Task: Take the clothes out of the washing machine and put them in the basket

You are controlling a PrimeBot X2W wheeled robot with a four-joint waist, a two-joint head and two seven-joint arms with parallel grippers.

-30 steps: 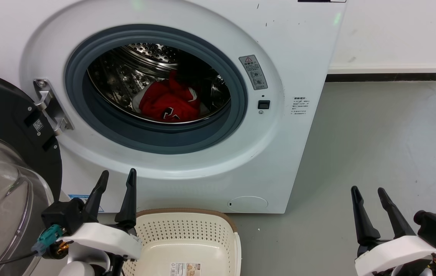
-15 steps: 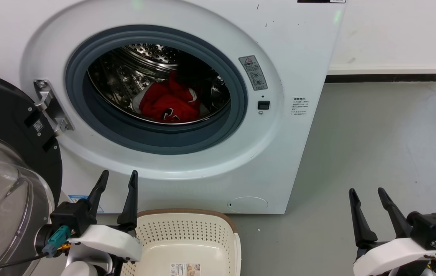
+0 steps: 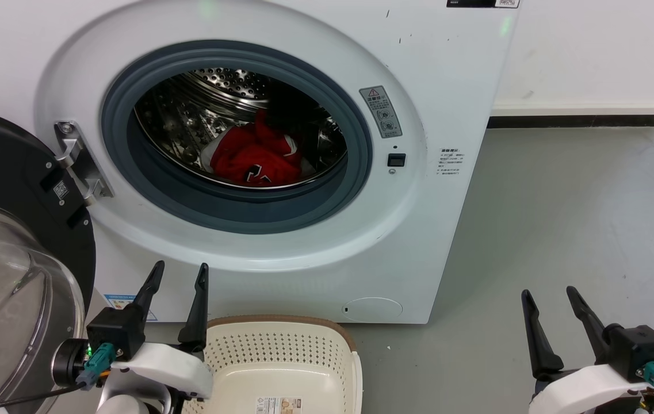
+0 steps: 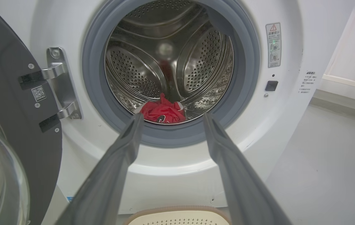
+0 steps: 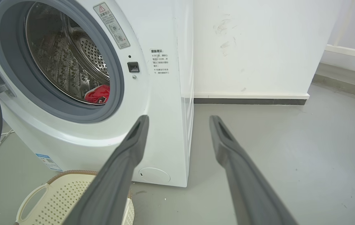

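1. The clothes (image 3: 255, 158) lie as 1 red heap on the bottom of the drum (image 3: 188, 121), toward its front edge and just behind the grey rubber ring (image 3: 234, 215) of the washing machine (image 3: 430, 115).
2. The basket (image 3: 280, 318) stands on the floor (image 3: 562, 218) at the machine's foot, below the opening. The part you can see holds no fabric.
3. Your left gripper (image 3: 182, 265) hangs outside the machine by the basket's left rim, its 2 fingers spread and empty. In its wrist view the heap sits between them.
4. Your right gripper (image 3: 548, 291) is over bare floor off the machine's right front corner, its fingers likewise apart and holding nothing.
5. The left gripper sits below the opening's lower edge, so a flat reach would likely ram the front panel or the ring. Lift first.
6. The open door (image 3: 10, 172) stands close on your left, and a wide swing of that arm could strike it.
7. A shallow pinch may catch only 1 fold. The fabric could then slip, drag on the ring, or drop on the floor short of the basket.
8. You cannot tell how many garments the heap holds, so check the drum after each pull.
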